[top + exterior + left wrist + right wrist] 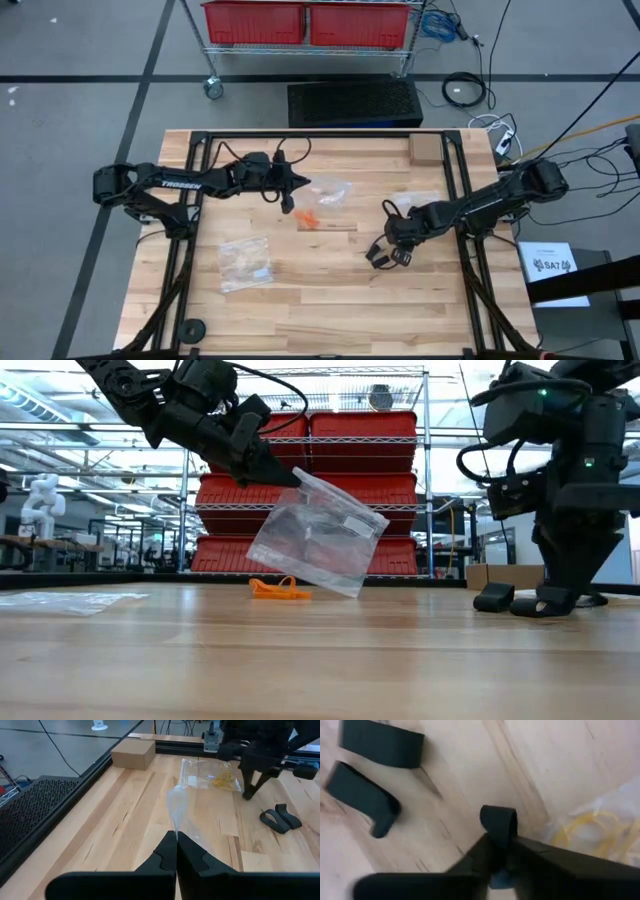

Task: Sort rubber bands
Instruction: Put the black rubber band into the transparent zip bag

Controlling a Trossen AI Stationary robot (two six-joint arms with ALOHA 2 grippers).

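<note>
Left gripper (290,478) is up off the table with its fingers pinched together on the corner of a clear zip bag (318,547), which dangles below it, tilted, its low corner close to the wood. That bag looks empty from here. Right beneath it sits a little heap of orange rubber bands (280,589), loose on the table (330,300).

Over on the other side, the right gripper (501,840) is low, fingers closed on a single black band (499,822), and two more black bands (280,817) lie loose just beside it.

Where could this go wrong? That hanging bag is limp — if it swings low it could sweep the orange heap and scatter it. And the pinched black loop looks barely caught at the fingertips; a quick lift might let it spring free.

Containers now: a second bag (212,775) lies flat near the right edge beside the right arm, pale yellow bands inside. A third (245,262) lies flat at the near left — holding something pale, though I can't tell what.
</note>
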